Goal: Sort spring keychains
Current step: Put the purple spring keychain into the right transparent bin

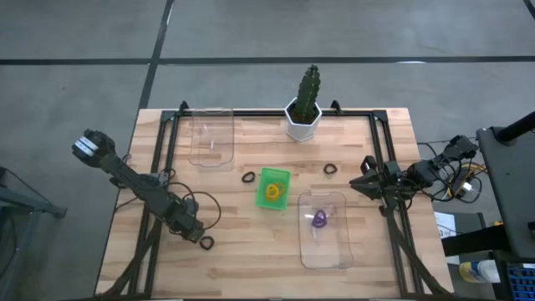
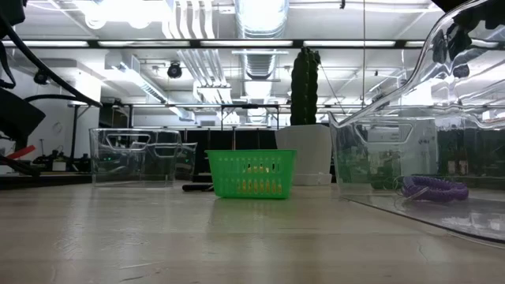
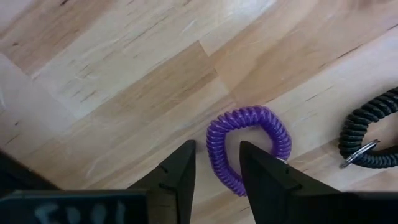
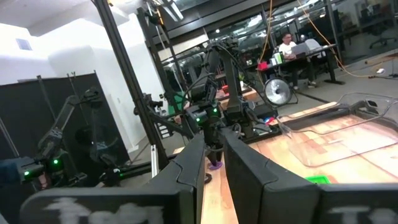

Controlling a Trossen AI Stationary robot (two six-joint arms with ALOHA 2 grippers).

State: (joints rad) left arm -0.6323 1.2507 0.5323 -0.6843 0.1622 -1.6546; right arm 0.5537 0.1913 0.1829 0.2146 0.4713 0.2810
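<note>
My left gripper (image 3: pixel 217 169) points down at the table's near left, open. Its fingers stand on either side of one side of a purple spring keychain (image 3: pixel 249 146) that lies flat on the wood. A black spring keychain (image 3: pixel 372 134) (image 1: pixel 206 242) lies just beside it. The green bin (image 1: pixel 272 188) at mid-table holds yellow keychains (image 1: pixel 272 193). Another purple keychain (image 1: pixel 320 220) lies in the near-right clear tray (image 1: pixel 324 251). Two black keychains (image 1: pixel 248 177) (image 1: pixel 331 170) lie on the table beside the bin. My right gripper (image 4: pixel 214 152) waits at the right edge, held level, a narrow gap between its fingers and nothing in it.
A second clear tray (image 1: pixel 211 138) stands at the far left. A cactus in a white pot (image 1: pixel 303 109) stands at the far middle. Black frame rails (image 1: pixel 159 150) run along the table's left, far and right sides. Bare wood lies along the near edge.
</note>
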